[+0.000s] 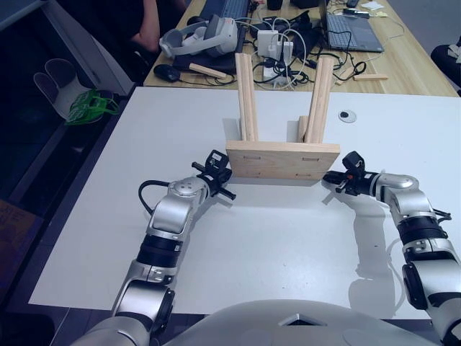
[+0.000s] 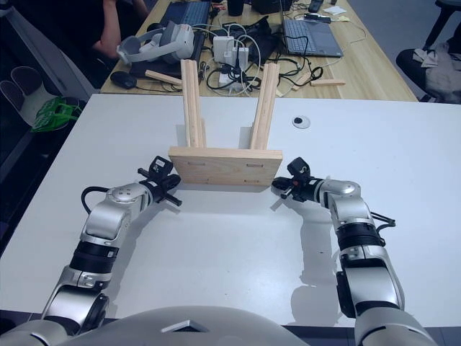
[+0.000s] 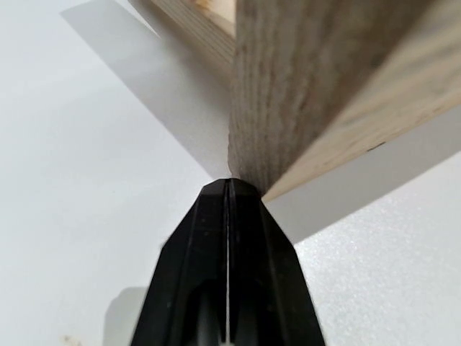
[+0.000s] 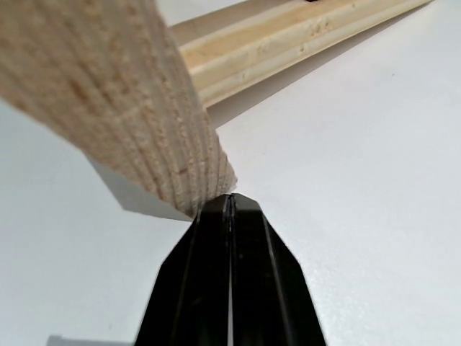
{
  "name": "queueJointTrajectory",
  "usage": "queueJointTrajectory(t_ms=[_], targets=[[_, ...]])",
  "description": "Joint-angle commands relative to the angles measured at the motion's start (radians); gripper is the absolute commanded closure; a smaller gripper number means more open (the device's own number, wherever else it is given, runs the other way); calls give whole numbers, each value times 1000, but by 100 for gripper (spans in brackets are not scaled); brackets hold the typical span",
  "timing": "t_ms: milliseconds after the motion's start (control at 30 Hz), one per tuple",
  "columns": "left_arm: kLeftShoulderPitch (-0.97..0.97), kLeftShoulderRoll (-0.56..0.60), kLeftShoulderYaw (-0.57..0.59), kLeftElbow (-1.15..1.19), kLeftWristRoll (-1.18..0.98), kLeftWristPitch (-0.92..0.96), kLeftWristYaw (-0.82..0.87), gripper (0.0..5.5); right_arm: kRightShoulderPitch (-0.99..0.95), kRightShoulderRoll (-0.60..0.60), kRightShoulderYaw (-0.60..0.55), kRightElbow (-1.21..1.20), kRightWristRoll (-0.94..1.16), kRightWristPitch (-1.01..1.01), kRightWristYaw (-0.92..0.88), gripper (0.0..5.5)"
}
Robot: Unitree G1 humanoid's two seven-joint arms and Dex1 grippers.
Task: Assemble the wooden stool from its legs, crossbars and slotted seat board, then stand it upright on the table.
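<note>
**Stool built, lying on its side, tip-up left**

Stool (image 1: 282,144) lay on its side on the white worktop (image 1: 274,245). Its seat board (image 1: 282,160) stood on edge and faced me, and the legs (image 1: 246,97) ran away from me toward the far edge. The legs looked seated in the board. I judged the joining done or nearly so, though I could not make out the crossbars clearly from the head views.

My left pincer (image 1: 222,174) was closed with nothing in it. Its tip pressed against the left end of the seat board, low at the corner near the worktop, as the left wrist view showed (image 3: 228,189). My right pincer (image 1: 333,179) was likewise closed and empty, touching the board's right end at the bottom corner (image 4: 230,203). So both tips bracketed the board, one at each end.

What was left, in my judgement, was turning the stool onto its feet so it stood upright. Closed tips on the corners gave pushing contact only, no real hold, so the tip-up might slide the board.

Two loose wooden sticks (image 1: 207,71) (image 1: 371,76) lay on the cluttered rear worktop (image 1: 403,65). I could not tell if they belonged to the stool.
</note>
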Motion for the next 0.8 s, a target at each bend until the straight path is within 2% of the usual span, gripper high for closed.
queueJointTrajectory(t_ms=[33,800], targets=[[-19,-4,-5,1,-3,-5,-6,548,-13,-1,0,-3,-2,-13,5,550],[-10,-29,20,-3,-44,-25,-26,548,-2,12,-6,-35,23,-5,34,550]])
